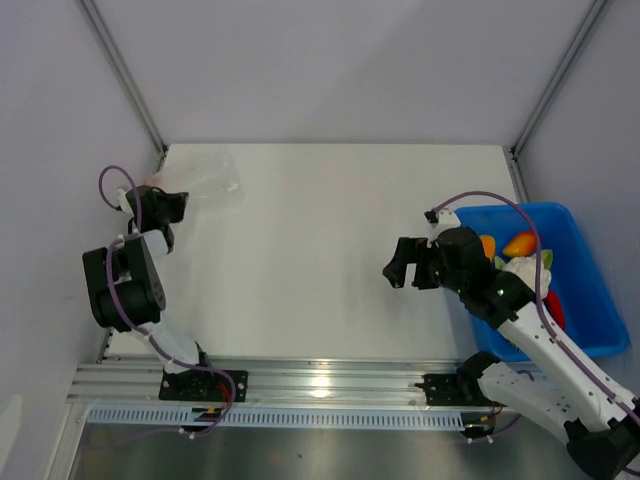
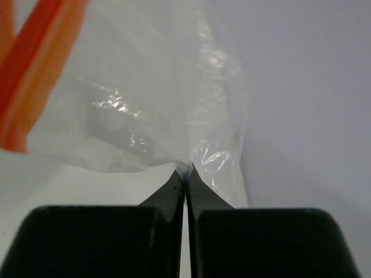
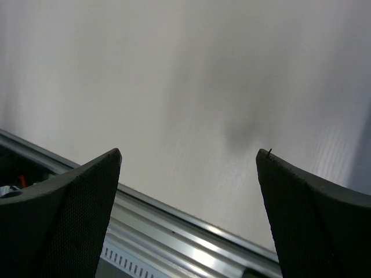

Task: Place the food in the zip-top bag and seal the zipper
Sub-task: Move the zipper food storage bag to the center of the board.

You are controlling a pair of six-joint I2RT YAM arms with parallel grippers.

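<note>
Left gripper (image 2: 185,174) is pinched tight on a fold of the clear, crinkly zip-top bag (image 2: 145,98), whose zipper (image 2: 35,69) is an orange-red strip along its mouth.

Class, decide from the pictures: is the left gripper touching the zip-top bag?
Touching. The left wrist view shows the left gripper shut, its tips pinching the clear film of the zip-top bag.

Lighting: bright, diffuse, even; shadows faint. Glare on alu. rail (image 1: 320,383) and zip-top bag (image 2: 145,110) creases. Zipper (image 2: 35,63) blurred, out of focus. Soft shadow patch on table (image 3: 174,87), right wrist view.
</note>
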